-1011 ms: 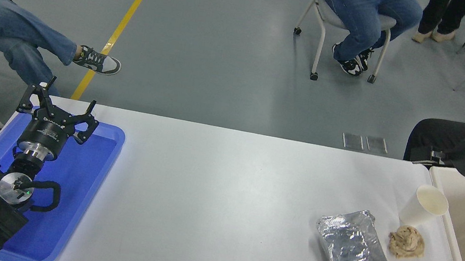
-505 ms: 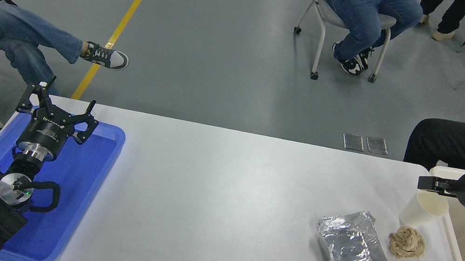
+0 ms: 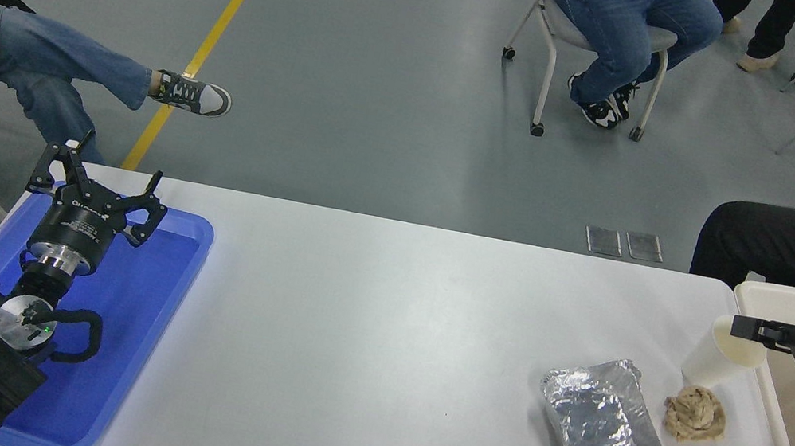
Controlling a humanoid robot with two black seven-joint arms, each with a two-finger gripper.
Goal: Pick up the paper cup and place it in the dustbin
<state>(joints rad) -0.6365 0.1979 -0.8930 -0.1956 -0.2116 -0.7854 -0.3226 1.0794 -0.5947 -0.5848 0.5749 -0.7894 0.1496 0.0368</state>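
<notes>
Reaching sideways over the dustbin (image 3: 761,294), the right gripper (image 3: 745,328) sits at the rim of the paper cup (image 3: 716,359); whether its fingers pinch, I cannot tell. Standing just beside the dustbin, the light cup could tip onto the paper ball (image 3: 694,414).

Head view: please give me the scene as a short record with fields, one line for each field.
table: white
paper cup: upright at the table's right end, beside the dustbin
dustbin: cream, at the right edge
right gripper: at the cup's rim, whether open or shut cannot be told
left gripper: open, parked over the blue tray
blue tray: at the table's left end
foil tray: crinkled, near the cup
brown paper ball: between cup and foil tray
</notes>
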